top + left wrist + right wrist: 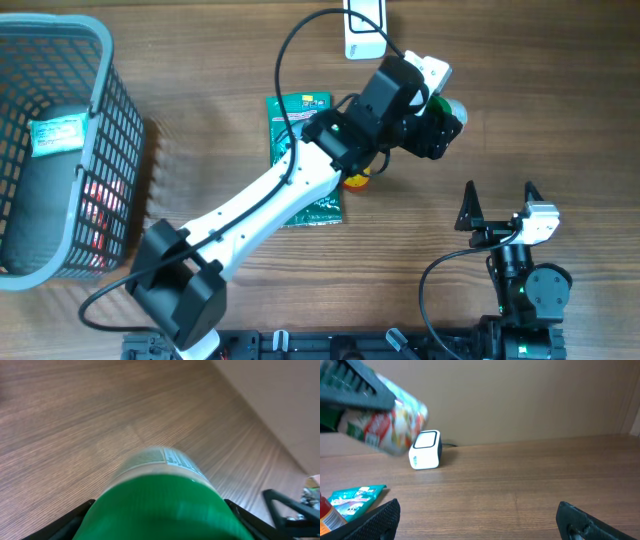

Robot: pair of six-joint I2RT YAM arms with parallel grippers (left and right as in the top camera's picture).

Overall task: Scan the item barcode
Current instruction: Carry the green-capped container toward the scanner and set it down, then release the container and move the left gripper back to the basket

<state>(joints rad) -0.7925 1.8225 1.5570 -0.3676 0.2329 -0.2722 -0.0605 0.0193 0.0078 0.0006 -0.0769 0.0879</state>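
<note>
The item, a green-capped jar (165,505) with a printed label (167,458), fills the left wrist view. My left gripper (438,122) is shut on it, one black finger on each side of the cap, and holds it tilted in the air. From the right wrist view the jar (395,422) hangs above and just left of the white barcode scanner (426,450). The scanner (365,30) stands at the table's far edge. My right gripper (497,200) rests open near the front right, nothing between its fingers (375,520).
A green packet (300,150) lies flat under the left arm, with a small red and yellow bottle (356,181) beside it. A grey wire basket (100,60) holding goods stands at the far left. A beige wall rises behind the scanner.
</note>
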